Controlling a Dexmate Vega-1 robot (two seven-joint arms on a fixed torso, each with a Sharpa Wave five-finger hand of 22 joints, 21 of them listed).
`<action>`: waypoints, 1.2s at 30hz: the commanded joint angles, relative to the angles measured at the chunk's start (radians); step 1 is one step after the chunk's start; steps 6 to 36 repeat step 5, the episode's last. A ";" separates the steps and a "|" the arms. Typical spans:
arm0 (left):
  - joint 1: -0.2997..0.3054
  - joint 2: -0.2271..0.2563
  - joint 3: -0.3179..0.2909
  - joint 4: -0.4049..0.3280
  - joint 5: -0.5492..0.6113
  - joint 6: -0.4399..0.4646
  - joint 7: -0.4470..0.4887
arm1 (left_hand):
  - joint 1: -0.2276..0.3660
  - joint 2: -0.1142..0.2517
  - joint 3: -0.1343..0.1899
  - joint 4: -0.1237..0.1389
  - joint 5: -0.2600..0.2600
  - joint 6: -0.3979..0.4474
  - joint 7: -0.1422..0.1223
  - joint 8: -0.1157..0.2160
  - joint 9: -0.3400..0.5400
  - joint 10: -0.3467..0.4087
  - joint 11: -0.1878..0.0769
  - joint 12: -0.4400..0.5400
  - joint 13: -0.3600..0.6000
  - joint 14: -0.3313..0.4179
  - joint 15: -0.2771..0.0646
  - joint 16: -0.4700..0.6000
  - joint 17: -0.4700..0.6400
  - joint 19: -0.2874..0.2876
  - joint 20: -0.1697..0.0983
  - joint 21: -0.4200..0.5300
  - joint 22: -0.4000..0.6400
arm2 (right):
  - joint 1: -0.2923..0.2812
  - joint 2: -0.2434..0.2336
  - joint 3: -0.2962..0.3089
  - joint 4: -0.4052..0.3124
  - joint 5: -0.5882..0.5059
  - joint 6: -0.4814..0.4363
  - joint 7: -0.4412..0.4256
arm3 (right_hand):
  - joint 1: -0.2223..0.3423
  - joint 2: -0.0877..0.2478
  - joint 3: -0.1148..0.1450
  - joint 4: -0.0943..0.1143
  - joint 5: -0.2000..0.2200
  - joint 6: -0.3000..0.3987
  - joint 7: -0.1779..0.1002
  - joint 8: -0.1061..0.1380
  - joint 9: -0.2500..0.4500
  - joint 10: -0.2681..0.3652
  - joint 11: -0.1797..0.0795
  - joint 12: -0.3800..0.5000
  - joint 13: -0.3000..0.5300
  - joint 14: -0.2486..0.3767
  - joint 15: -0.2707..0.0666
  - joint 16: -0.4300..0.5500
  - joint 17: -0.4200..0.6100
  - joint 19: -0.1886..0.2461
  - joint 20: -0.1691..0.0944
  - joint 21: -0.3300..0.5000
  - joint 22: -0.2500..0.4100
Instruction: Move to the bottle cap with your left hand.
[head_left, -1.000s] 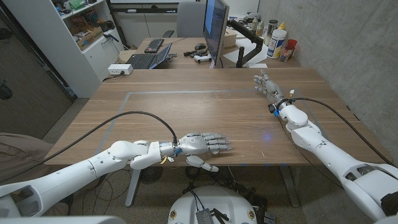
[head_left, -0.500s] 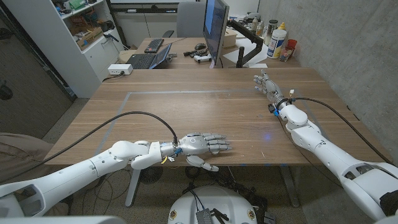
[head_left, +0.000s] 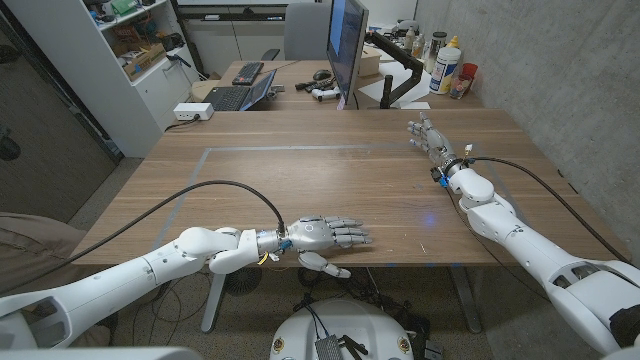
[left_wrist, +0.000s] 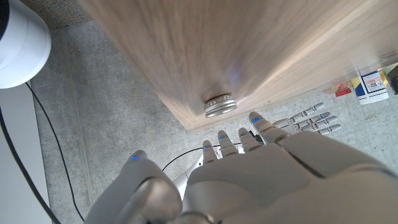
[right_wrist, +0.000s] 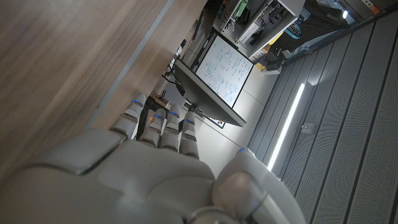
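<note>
The small round silver metal bottle cap (left_wrist: 220, 105) is seen on the wooden tabletop (left_wrist: 249, 50), beyond the fingertips (left_wrist: 256, 118) of the left robot hand (left_wrist: 249, 171), which is empty, its fingers extended.

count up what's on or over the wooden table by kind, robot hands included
robot hands: 2 (left hand, right hand)
bottle cap: 1
total: 3

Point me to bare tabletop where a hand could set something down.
Bare: the table middle inside the tape outline, between the left hand and right hand. Tight: the near edge, where a bottle cap sits beyond the left hand's fingers.
</note>
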 joint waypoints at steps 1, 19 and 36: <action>0.012 0.000 0.002 0.008 -0.017 -0.005 -0.005 | 0.013 0.001 0.001 -0.003 0.007 -0.001 0.007 0.004 0.004 0.011 -0.002 0.011 0.002 0.007 -0.144 0.008 0.003 0.010 -0.097 0.011 0.001 | 0.006 0.006 -0.004 0.008 -0.005 0.004 -0.003 | -0.011 0.009 -0.002 0.007 0.004 -0.002 0.004 0.004 0.002 0.000 -0.007 -0.003 0.002 -0.004 0.000 0.000 0.002 -0.002 -0.006 -0.006 0.005; 0.019 0.004 -0.001 0.004 -0.018 -0.001 -0.004 | 0.015 0.001 0.000 -0.004 0.007 -0.001 0.026 0.005 0.004 0.017 0.000 0.012 0.002 0.012 -0.143 0.007 0.003 0.019 -0.097 0.013 0.001 | 0.007 0.006 -0.006 0.004 -0.005 -0.005 -0.004 | -0.011 0.009 -0.003 0.008 0.005 -0.001 0.003 0.004 0.002 0.001 -0.005 -0.003 0.001 -0.004 0.000 0.001 0.002 -0.002 -0.006 -0.007 0.005; 0.019 0.004 -0.001 0.004 -0.018 -0.001 -0.004 | 0.015 0.001 0.000 -0.004 0.007 -0.001 0.026 0.005 0.004 0.017 0.000 0.012 0.002 0.012 -0.143 0.007 0.003 0.019 -0.097 0.013 0.001 | 0.007 0.006 -0.006 0.004 -0.005 -0.005 -0.004 | -0.011 0.009 -0.003 0.008 0.005 -0.001 0.003 0.004 0.002 0.001 -0.005 -0.003 0.001 -0.004 0.000 0.001 0.002 -0.002 -0.006 -0.007 0.005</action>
